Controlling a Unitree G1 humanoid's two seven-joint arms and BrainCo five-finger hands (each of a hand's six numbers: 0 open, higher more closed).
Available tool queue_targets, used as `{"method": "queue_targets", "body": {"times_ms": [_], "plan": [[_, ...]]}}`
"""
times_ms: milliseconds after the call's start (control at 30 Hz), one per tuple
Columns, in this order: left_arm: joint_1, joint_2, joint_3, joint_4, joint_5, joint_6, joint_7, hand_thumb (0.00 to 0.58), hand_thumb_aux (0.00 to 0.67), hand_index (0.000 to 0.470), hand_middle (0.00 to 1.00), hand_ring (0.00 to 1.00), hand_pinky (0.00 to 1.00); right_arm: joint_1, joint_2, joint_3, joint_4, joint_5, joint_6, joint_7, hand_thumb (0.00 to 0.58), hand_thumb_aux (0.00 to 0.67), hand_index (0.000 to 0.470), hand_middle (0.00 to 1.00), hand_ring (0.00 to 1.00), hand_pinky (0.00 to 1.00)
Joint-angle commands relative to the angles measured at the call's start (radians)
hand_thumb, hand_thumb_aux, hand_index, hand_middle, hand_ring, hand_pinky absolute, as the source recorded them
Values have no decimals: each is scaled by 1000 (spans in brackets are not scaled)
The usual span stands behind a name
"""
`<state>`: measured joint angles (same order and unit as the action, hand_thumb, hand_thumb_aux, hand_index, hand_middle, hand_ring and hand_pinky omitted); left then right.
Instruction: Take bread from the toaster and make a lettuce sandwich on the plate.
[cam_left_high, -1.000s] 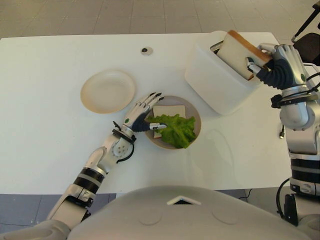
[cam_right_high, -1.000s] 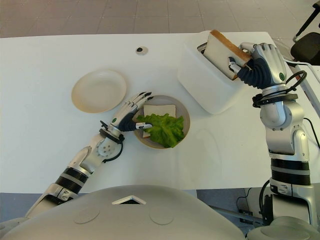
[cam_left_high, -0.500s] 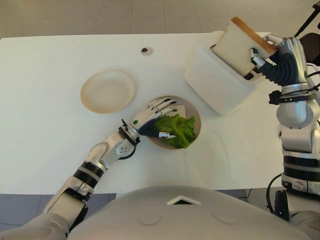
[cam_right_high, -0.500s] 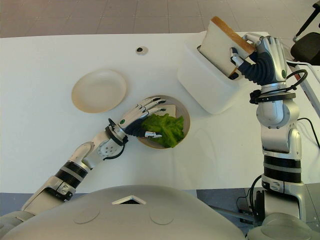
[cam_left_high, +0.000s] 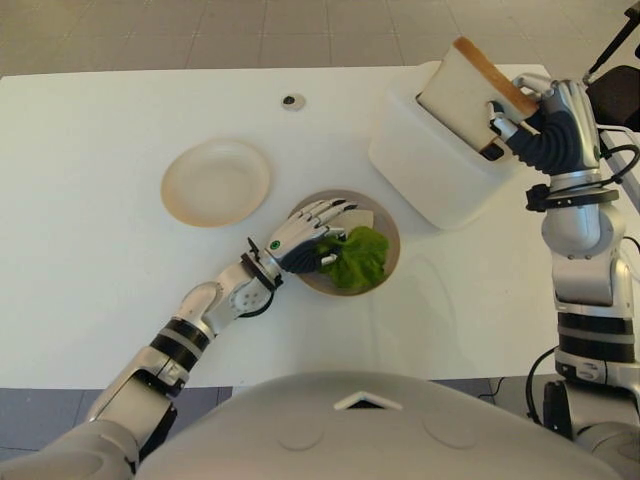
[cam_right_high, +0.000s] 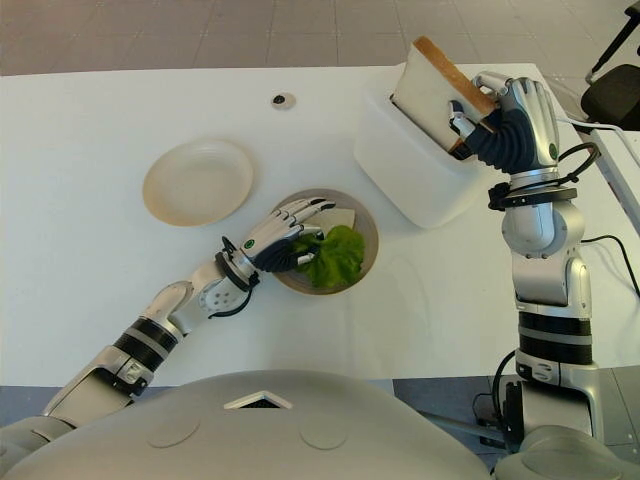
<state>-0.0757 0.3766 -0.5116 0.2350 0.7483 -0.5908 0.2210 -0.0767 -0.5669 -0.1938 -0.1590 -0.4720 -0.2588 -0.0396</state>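
Right hand (cam_left_high: 548, 130): fingers clamped on the lower corner of the tan-crusted bread slice (cam_left_high: 465, 88), which is tilted and mostly out of the white box toaster (cam_left_high: 430, 165) near the far right edge of the white desk (cam_left_high: 100, 150).
Left hand (cam_left_high: 300, 232): fingers still open, reaching down onto the left edge of the green lettuce leaf (cam_left_high: 360, 258), which is bunched on the round brown plate (cam_left_high: 388, 225).
Cream dish (cam_left_high: 215, 182): apart, on the left.

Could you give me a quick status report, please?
Left hand reaching down onto the green lettuce leaf over the brown round plate. Right hand grips the tan bread slice, partly out of the white toaster. Nothing in the way.
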Motion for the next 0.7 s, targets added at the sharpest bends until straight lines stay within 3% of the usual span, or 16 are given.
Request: {"method": "queue_targets", "body": {"times_ms": [33, 133, 400, 467, 500, 700], "plan": [[11, -7, 40, -66, -121, -21, -64, 557, 536, 376, 0, 0, 0, 4, 8, 18, -1, -4, -3, 5, 580, 670, 470, 1000, 1000, 1000], [-19, -22, 72, -40, -137, 7, -68, 580, 670, 470, 0, 0, 0, 0, 11, 27, 5, -7, -5, 2, 580, 670, 470, 1000, 1000, 1000], [-126, -48, 36, 216, 7, 103, -7, 580, 670, 470, 0, 0, 0, 3, 4, 35, 13, -4, -12, -8, 580, 670, 470, 1000, 1000, 1000], [-128, -49, 14, 242, 3, 86, -27, 521, 457, 321, 0, 0, 0, 7, 3, 33, 10, -3, -13, -9, 580, 670, 470, 1000, 1000, 1000], [-128, -48, 1, 246, 7, 77, -34, 0, 0, 0, 0, 0, 0, 9, 3, 31, 8, -1, -13, -8, 580, 670, 470, 1000, 1000, 1000], [-104, -40, -15, 204, -40, 12, -71, 0, 0, 0, 0, 0, 0, -12, 30, -36, -93, 80, -34, -40, 580, 670, 470, 1000, 1000, 1000]]}}
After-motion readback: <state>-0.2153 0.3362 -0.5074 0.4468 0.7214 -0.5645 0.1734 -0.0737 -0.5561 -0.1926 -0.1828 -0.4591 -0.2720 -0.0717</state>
